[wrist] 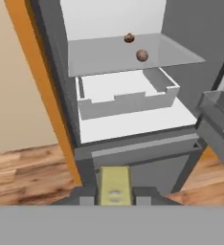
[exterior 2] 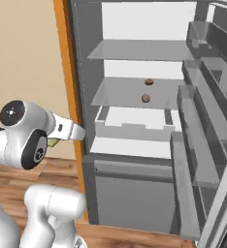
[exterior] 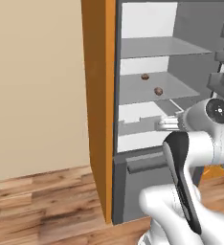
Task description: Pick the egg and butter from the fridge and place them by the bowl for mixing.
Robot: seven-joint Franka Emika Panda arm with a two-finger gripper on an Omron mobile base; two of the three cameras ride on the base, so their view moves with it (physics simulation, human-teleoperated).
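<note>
1. The claw (wrist: 115,200) is closed on the butter (wrist: 115,185). In the hand view the small yellow-tan block sits between the two dark finger tips, at the bottom of the picture.
2. In the right base view a bit of yellow shows under the wrist, where the hand points toward the fridge (exterior 2: 135,145). I judge this is the same butter, but it is too small to be sure.
3. Straight ahead of the claw is the open fridge. Nearest ahead is the grey lower front, and just above it the white drawer (wrist: 126,98).
4. Farther ahead and higher, two small brown round things (wrist: 141,55) lie on the glass shelf (wrist: 114,55). One of them may be the egg; I cannot tell which.
5. To the side of the claw runs the orange cabinet panel (wrist: 35,81), and below is the wooden floor (wrist: 28,167).
6. Step in hand, as I judge: the butter is picked and is outside the fridge body, so it must now be carried to the bowl.
7. The next move calls for pulling the hand clear of the fridge, keeping the grip firm, then turning or driving toward the counter. The egg remains to be fetched afterwards.
</note>
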